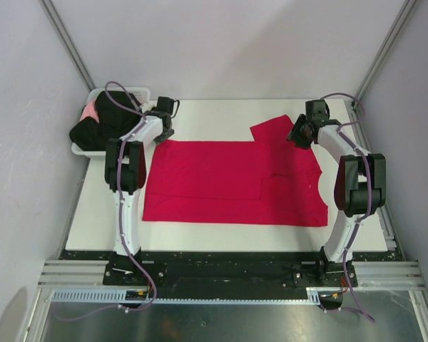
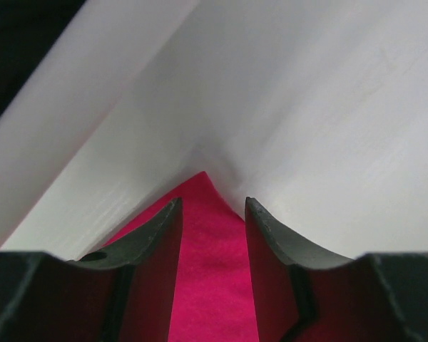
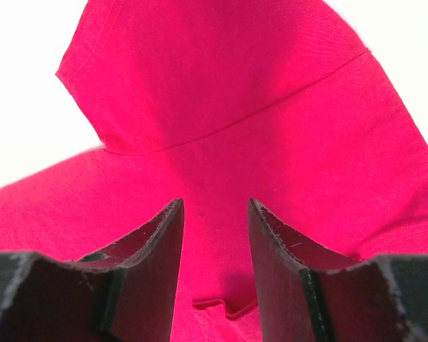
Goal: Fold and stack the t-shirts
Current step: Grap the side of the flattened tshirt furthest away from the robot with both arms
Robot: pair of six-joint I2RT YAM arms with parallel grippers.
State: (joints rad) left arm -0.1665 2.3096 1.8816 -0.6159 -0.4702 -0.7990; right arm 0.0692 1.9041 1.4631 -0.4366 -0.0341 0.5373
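red t-shirt (image 1: 228,178): spread flat across the middle of the white table (image 1: 103,214), neck end toward the right arm, one sleeve (image 1: 271,128) sticking out at the far edge.
black t-shirts (image 1: 103,125): heaped in the white basket (image 1: 139,91) at the far left corner of the table, spilling over its rim, well apart from the red one.
left gripper (image 1: 164,132): low over the far left corner of the red shirt, just beside the basket. Wrist view: jaws slightly parted, the cloth corner (image 2: 210,285) peaking up in the narrow gap; no clamp visible.
right gripper (image 1: 298,134): at the far right, by the sleeve and shoulder. Wrist view: jaws slightly parted above the red cloth (image 3: 235,107), sleeve seam just ahead of the tips; cannot tell if they touch the fabric.
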